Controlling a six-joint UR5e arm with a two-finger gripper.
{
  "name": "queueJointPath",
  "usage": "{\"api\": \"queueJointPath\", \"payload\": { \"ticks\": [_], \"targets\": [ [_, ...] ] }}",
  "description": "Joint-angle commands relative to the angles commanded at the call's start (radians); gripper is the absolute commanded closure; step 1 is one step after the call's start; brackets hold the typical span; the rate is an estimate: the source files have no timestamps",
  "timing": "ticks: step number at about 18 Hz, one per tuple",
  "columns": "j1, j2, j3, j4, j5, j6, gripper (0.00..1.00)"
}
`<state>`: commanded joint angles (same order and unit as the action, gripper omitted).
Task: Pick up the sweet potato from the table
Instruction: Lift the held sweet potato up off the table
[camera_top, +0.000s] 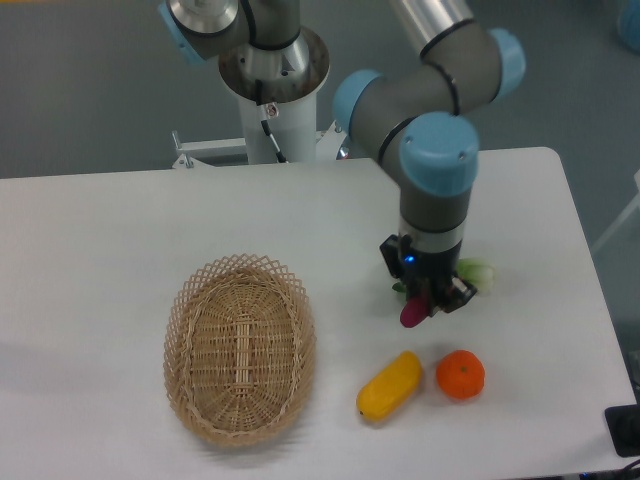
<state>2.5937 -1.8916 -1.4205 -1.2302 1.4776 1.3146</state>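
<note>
Magenta-purple and glossy, the small tapered sweet potato (411, 314) hangs clamped between the narrow-set fingers of the dark two-finger gripper (424, 305), only its lower end showing below the jaws. It appears lifted off the large white rectangular table (100, 240), though the gap beneath it is hard to judge from this angle. The gripper points straight down from a grey arm with light blue joint caps (438, 165). Behind the gripper, mostly hidden by it, lies a green leafy bok choy with a pale stem (478, 272). Below the tuber, a larger yellow oblong vegetable (389, 385) rests on the tabletop, with a round orange fruit (460, 374) just beside it on its right in the picture. Well apart, toward the picture's left, an oval woven wicker basket (240, 346) sits on the table.
</note>
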Motion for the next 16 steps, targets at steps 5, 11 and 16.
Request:
{"api": "queueJointPath", "payload": {
  "ticks": [5,11,16],
  "targets": [
    [0.055,0.037,0.017,-0.044,-0.036,0.098,0.68],
    [0.082,0.063,0.020,-0.058,-0.034,0.161,0.68],
    [0.082,0.065,0.025,-0.052,-0.033,0.161,0.68]
  ]
}}
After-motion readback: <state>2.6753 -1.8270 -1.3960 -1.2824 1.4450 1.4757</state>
